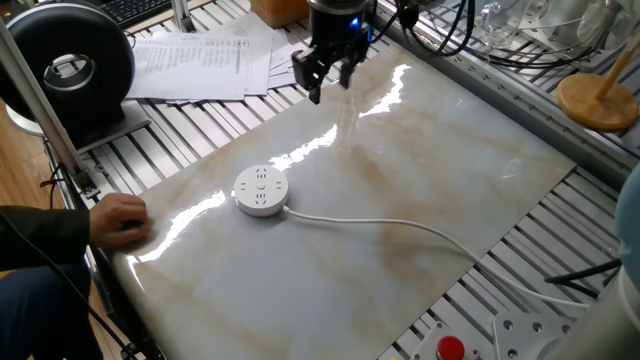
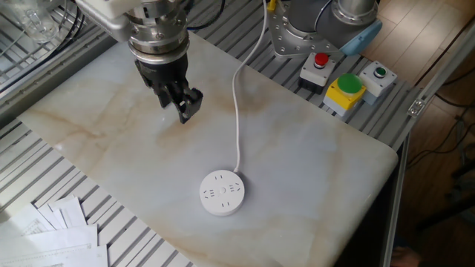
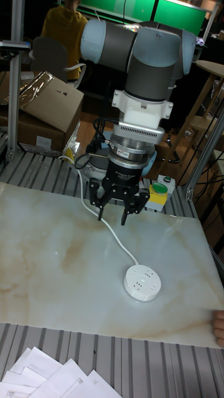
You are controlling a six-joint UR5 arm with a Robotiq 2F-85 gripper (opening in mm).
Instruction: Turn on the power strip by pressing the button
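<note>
The power strip (image 1: 261,190) is a small round white puck w/ dark slots on its flat top. It lies flat on the marble counter (image 1: 430,170), near the middle, a bit toward the side where the papers (image 1: 200,55) are. Its thin white cord (image 2: 237,104) runs from the puck across the counter twd the robot's base, close by the box w/ the red, yellow and green buttons (image 2: 338,78). The claw (image 3: 112,216) hangs in the air over the counter, well apart from the puck and not touching anything. In the tall view its two black fingers (image 3: 98,205) point down w/ a clear gap btwn the tips, so the claw is apart and holds nothing. In the other fixed view the claw (image 2: 183,111) is up by the far part of the counter, w/ the puck (image 2: 223,192) lower down in the picture and bare counter btwn them. A person's hand (image 1: 120,218) rests at the counter's edge, near the puck but not touching it. The button on the puck is the small round knob in the middle of its top. So the job looks like it's only at the start: nothing is pressed yet. Left to do, I think: move the claw over the puck, come down, and push the button.
</note>
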